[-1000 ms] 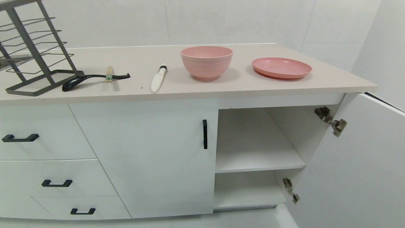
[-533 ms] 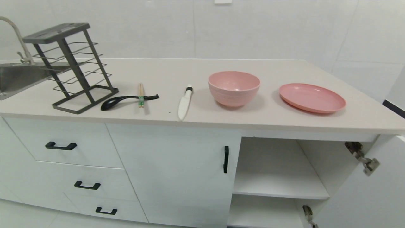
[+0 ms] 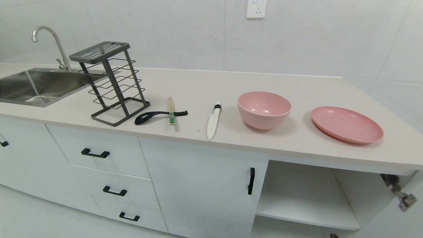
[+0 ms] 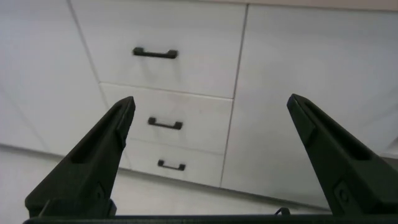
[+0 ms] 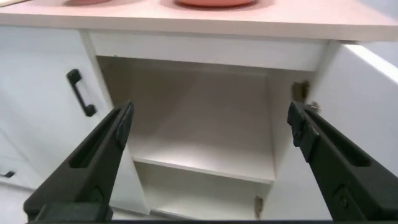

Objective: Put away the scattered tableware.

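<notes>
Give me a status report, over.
Left gripper, right gripper open, empty. Bowl, plate, knife, spoon, chopsticks on counter. Rack beside spoon; cupboard below plate open.

left end effector (image 4: 211, 102): open, nothing gripped
left jaws: two dark tapered jaws spread wide apart, tips level with each other, both pointing forward away from the wrist
left wrist: roughly level, tipped slightly downward
right end effector (image 5: 210, 110): open, nothing gripped
right jaws: two dark tapered jaws spread wide apart, tips level with each other, pointing forward away from the wrist
right wrist: roughly level, aimed straight ahead
</notes>
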### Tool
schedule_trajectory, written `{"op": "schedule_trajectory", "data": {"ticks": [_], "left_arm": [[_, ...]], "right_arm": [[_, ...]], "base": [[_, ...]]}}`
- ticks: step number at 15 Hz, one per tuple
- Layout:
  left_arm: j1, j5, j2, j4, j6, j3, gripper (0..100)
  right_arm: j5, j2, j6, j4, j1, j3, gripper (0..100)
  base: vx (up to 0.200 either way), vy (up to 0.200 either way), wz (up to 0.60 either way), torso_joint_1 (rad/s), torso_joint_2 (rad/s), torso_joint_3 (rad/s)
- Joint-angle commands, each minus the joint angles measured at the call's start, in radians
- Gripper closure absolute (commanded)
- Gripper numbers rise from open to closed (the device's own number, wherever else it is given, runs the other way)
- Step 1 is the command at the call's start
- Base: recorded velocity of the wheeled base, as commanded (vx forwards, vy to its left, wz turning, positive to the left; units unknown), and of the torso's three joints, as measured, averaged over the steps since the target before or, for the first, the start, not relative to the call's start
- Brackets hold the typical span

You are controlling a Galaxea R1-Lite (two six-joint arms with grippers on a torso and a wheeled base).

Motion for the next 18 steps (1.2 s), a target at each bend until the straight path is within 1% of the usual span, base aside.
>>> {"op": "schedule_trajectory", "data": {"ticks": [1, 3, 6, 11, 14, 15, 18], "left_arm": [[0.000, 0.001, 0.001, 0.001, 0.000, 0.000, 0], [0.000, 0.001, 0.001, 0.001, -0.002, 0.000, 0], [0.000, 0.001, 0.001, 0.001, -0.002, 0.000, 0], [0.000, 0.001, 0.001, 0.001, -0.002, 0.000, 0], [0.000, 0.001, 0.001, 0.001, -0.002, 0.000, 0], [0.000, 0.001, 0.001, 0.001, -0.003, 0.000, 0], [0.000, 0.002, 0.001, 0.001, -0.003, 0.000, 0]], "right_arm": [[0.000, -0.001, 0.000, -0.001, 0.000, 0.000, 0], [0.000, -0.001, 0.000, -0.001, 0.000, 0.000, 0], [0.002, -0.001, -0.003, -0.001, 0.000, 0.000, 0], [-0.001, -0.001, -0.002, -0.001, 0.000, 0.000, 0], [0.000, -0.001, -0.002, -0.001, 0.000, 0.000, 0], [-0.001, -0.001, -0.002, -0.001, 0.000, 0.000, 0], [0.000, -0.001, -0.002, -0.001, 0.000, 0.000, 0]], "base": [[0.000, 0.000, -0.60, 0.007, -0.02, -0.007], [0.000, 0.000, -0.60, 0.002, 0.01, 0.005], [0.000, 0.000, -0.60, -0.087, 0.17, 0.077], [0.000, 0.000, 0.00, 0.003, 0.00, 0.000], [0.000, 0.000, 0.00, 0.106, -0.33, -0.162], [0.000, 0.000, 0.00, 0.163, -0.46, -0.198], [0.000, 0.000, 0.00, 0.334, -0.47, -0.230]]}}
